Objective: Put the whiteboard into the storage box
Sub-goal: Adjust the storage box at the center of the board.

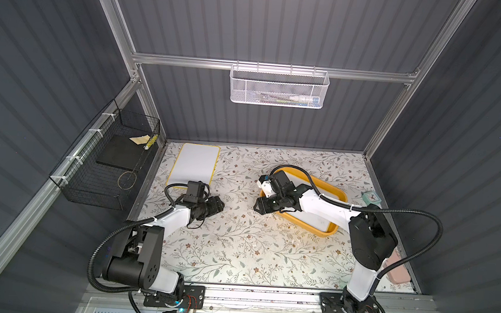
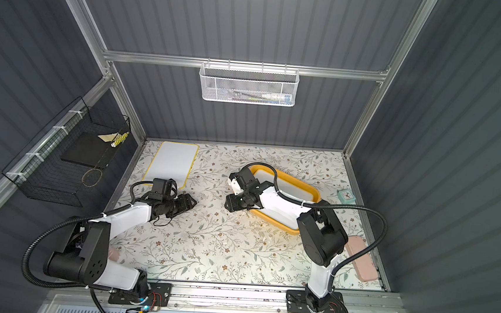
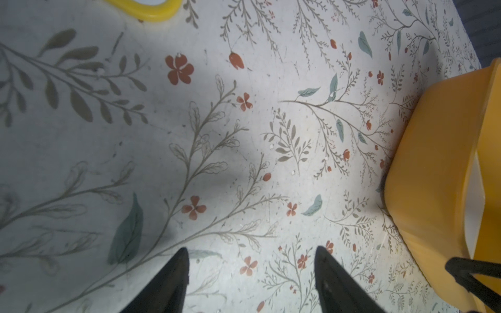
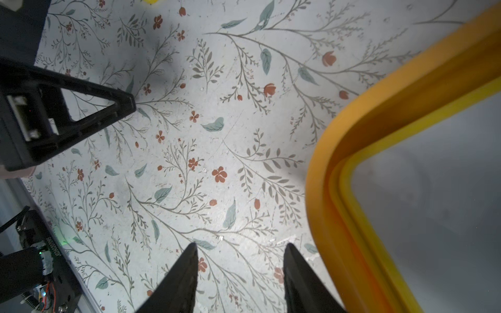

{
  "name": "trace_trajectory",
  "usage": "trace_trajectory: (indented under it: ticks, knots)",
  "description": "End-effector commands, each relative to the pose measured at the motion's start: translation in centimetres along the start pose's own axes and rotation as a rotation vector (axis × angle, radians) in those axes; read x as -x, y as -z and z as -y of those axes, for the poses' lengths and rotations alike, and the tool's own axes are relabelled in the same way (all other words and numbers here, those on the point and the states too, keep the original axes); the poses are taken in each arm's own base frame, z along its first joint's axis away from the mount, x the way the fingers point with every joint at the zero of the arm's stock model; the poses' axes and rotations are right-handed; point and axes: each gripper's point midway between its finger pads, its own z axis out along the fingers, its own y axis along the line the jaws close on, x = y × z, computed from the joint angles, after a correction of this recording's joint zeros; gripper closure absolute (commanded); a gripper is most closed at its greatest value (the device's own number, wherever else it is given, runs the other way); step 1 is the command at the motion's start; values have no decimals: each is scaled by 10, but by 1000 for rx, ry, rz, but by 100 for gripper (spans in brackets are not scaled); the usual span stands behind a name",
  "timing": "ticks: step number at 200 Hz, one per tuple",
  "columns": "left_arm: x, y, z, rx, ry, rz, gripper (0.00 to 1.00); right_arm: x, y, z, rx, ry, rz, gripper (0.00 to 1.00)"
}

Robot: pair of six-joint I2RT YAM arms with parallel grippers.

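whiteboard (image 4: 433, 203) lies in storage box (image 4: 317, 189), clock (image 1: 371, 198) nearby; left tool (image 3: 251, 248), right tool (image 4: 240, 244) parted, empty.

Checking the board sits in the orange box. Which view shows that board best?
Right wrist: a corner of the whiteboard close up, yellow frame inside the storage box rim. Both top views show it small, crossed by the right arm; left wrist, only a sliver.

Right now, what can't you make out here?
- Whiteboard in the storage box: the right arm covers much of it in both top views. The right wrist view cuts it off at the frame edge.
- White mesh basket contents: too small, seen through mesh.
- Pink item: partly behind the right arm in a top view, cannot identify.
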Motion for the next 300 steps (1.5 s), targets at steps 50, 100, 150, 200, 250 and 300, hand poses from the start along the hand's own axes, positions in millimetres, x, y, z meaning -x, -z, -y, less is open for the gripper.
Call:
trace_trajectory:
  ticks: [50,100,150,200,250,300]
  knots:
    - [5,10,4,16,-32,14,27,13,2,46,-117,-51,1,48]
    - [5,6,-5,69,-35,-12,26,18,10,73,-141,-97,17,48]
    - [22,9,-8,147,-58,-1,26,19,21,55,-40,-78,38,47]
    - [62,9,-19,301,-97,7,26,-4,26,17,106,-48,47,46]
    - [108,-4,-38,389,-82,27,26,-38,2,-19,37,148,-4,45]
    - [136,-37,-43,338,-64,0,26,-46,1,-38,107,169,41,44]
